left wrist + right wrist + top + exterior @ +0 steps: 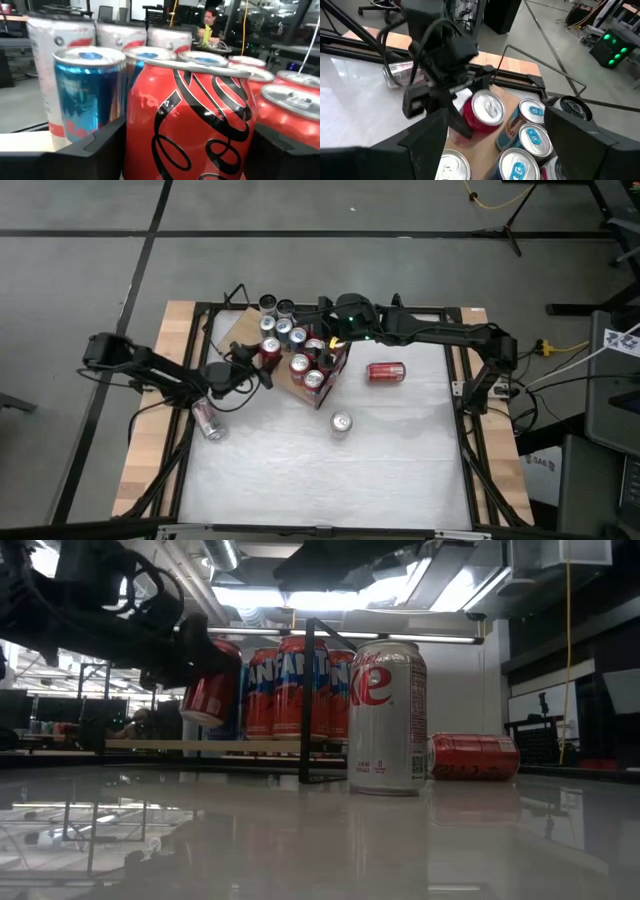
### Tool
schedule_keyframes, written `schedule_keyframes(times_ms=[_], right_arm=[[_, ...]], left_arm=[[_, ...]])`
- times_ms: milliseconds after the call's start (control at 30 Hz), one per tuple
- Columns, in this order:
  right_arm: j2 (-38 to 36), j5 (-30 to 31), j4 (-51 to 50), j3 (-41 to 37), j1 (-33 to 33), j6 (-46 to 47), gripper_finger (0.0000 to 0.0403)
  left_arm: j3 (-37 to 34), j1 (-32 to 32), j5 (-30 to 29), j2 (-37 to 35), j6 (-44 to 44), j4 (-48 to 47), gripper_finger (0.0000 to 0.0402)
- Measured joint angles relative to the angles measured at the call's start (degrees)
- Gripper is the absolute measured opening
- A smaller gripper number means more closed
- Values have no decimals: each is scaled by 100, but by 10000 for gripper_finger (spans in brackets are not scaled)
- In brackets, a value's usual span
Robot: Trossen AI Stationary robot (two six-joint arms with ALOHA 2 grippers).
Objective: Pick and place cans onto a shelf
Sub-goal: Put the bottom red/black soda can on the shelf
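Observation:
The shelf (238, 332) is a light-brown board with a thin black frame (306, 700), and it lies at the table's far left. Several cans (290, 335) stand upright on it, red, silver and blue. My left gripper (264, 366) comes in from the table's left and is shut on a red can (270, 348) at the board's near-left edge. My right gripper (333, 350) hovers open over the shelf's right end, above the standing cans, with nothing between its fingers (427, 137). My left gripper pinches the red can's side wall (140, 142) between its two fingers (92, 147), one on each side. The fingers reach in about level from the table's left. The can hangs slightly tilted, top up (489, 107), with its bottom (203, 720) a little above the board.
A silver can (342, 423) stands upright on the white table near the middle. A red can (386, 371) lies on its side right of the shelf. Another can (210, 421) lies at the table's left edge under the left arm. A person sits in the room beyond.

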Motion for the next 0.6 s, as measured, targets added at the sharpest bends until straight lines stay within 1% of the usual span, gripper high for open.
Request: schedule_keyframes(times_ms=[167, 400, 500, 600], right_arm=[[0, 15, 12, 0, 0, -2, 319], [0, 15, -6, 1, -2, -4, 319], [0, 15, -24, 1, -2, -4, 319], [0, 15, -41, 2, -4, -4, 319]], left_arm=[[84, 5, -76, 597, -35, 450, 289], [501, 5, -98, 1344, 39, 536, 289], [597, 3, -127, 1531, 133, 572, 292], [607, -12, -125, 1577, 138, 587, 303]])
